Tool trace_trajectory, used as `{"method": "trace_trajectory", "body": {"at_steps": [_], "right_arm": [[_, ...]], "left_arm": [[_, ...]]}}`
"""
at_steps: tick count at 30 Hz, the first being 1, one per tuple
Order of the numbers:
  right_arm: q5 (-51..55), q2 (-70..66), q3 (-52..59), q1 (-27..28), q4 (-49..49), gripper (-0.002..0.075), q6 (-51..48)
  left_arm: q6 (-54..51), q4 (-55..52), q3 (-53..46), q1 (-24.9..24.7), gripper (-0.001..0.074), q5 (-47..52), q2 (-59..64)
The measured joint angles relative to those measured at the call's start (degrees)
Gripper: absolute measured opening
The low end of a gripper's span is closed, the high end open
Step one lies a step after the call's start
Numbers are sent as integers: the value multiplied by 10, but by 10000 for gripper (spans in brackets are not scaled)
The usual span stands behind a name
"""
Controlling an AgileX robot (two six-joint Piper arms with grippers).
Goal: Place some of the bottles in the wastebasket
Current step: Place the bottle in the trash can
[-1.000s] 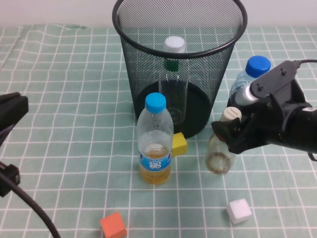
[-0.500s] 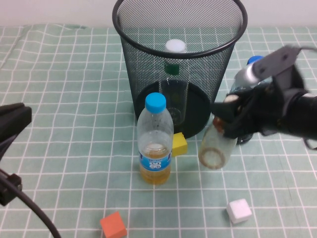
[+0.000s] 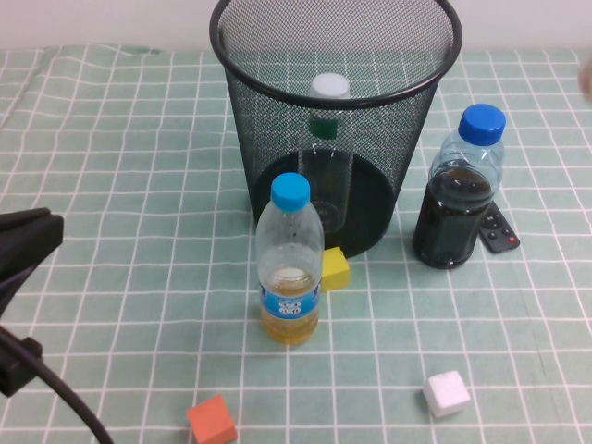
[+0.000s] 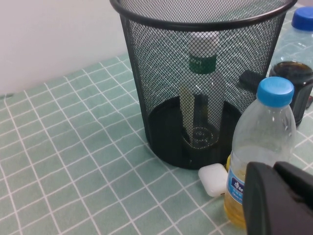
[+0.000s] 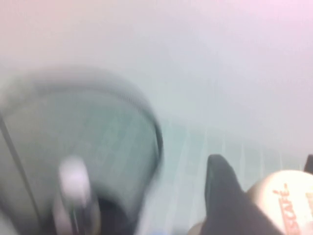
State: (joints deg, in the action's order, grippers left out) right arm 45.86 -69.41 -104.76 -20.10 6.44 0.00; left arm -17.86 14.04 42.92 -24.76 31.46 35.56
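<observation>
Moved: right gripper [image 5: 254, 205] lifting beige-capped bottle [image 5: 288, 196] out of overhead sight, fingers clamped on it.
Wastebasket [image 3: 277, 139]: holding white-capped bottle [image 3: 327, 148].
Left gripper [image 4: 281, 200]: idling low, fingers together.

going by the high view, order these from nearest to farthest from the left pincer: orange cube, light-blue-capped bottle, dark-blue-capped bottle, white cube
The left pincer sits at the table's left edge; the right pincer is outside the high view.

1. Orange cube, front, left of centre.
2. Light-blue-capped bottle, centre, before the wastebasket.
3. White cube, front right.
4. Dark-blue-capped bottle, right of the wastebasket.
</observation>
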Motion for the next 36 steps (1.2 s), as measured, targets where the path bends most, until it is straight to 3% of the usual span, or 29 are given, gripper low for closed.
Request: {"method": "trace_trajectory", "body": {"at_steps": [5, 8, 18, 21, 25, 26, 36], "right_arm": [[16, -150, -217, 0, -182, 0, -110], [66, -249, -307, 0, -264, 0, -124], [127, -497, -456, -17, -332, 20, -125], [133, -518, -458, -18, -334, 133, -124], [163, -521, -458, -18, -333, 440, -124], [165, -518, -458, -18, -329, 477, -123], [228, -433, -458, -18, -239, 262, -94]], "left_arm": [[0, 0, 0, 0, -4, 15, 0], [0, 0, 0, 0, -4, 31, 0], [0, -6, 0, 0, -4, 67, 0], [0, -7, -7, 0, -4, 64, 0], [0, -8, -35, 0, -5, 61, 0], [0, -8, -45, 0, -5, 58, 0], [0, 0, -157, 0, -5, -33, -98]]}}
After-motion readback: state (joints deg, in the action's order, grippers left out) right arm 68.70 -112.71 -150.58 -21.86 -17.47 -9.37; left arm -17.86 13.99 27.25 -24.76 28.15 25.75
